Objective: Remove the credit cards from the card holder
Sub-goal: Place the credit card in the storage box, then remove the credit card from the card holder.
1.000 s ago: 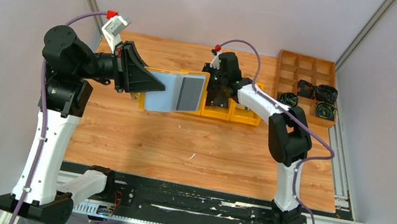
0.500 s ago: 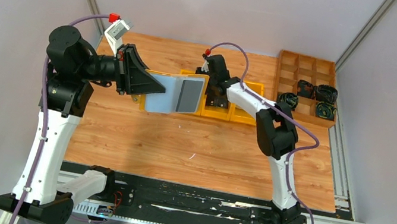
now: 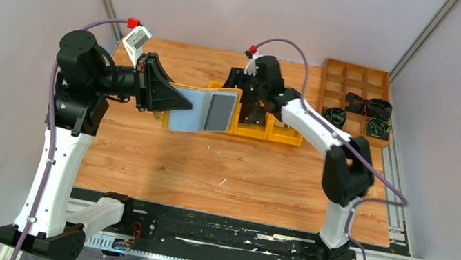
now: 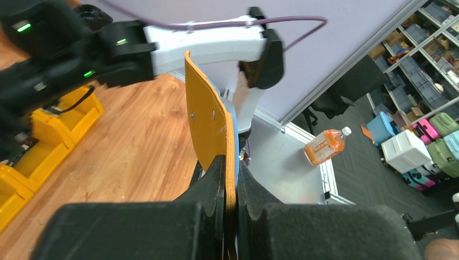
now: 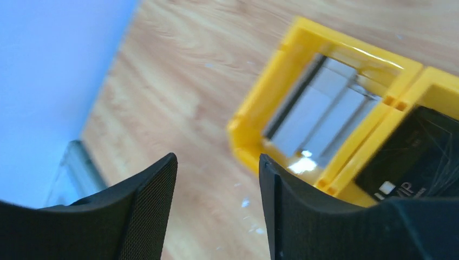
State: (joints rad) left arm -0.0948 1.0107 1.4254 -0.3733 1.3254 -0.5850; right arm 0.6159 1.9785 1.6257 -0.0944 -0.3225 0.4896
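The card holder [image 3: 192,111] hangs open above the table, pale inner face up, with a dark grey panel [image 3: 220,110] on its right half. My left gripper [image 3: 180,100] is shut on its left edge. In the left wrist view the holder's mustard-yellow cover [image 4: 208,116] stands edge-on, pinched in that gripper [image 4: 231,165]. My right gripper [image 3: 241,97] hovers just right of the holder, over the yellow bins. In its wrist view the gripper [image 5: 216,162] is open with nothing between its fingers. Silvery credit cards [image 5: 325,114] lie in a yellow bin [image 5: 254,116] beyond them.
A row of yellow bins [image 3: 279,134] stands at the back centre; the bin next to the cards holds a black card [image 5: 417,157]. A brown wooden divided tray [image 3: 355,76] with black round parts [image 3: 377,110] sits at the back right. Grey walls enclose the table.
My right gripper went from shut to open over the yellow bins, and its wrist shifted slightly back and right. The left arm and the card holder stayed put.
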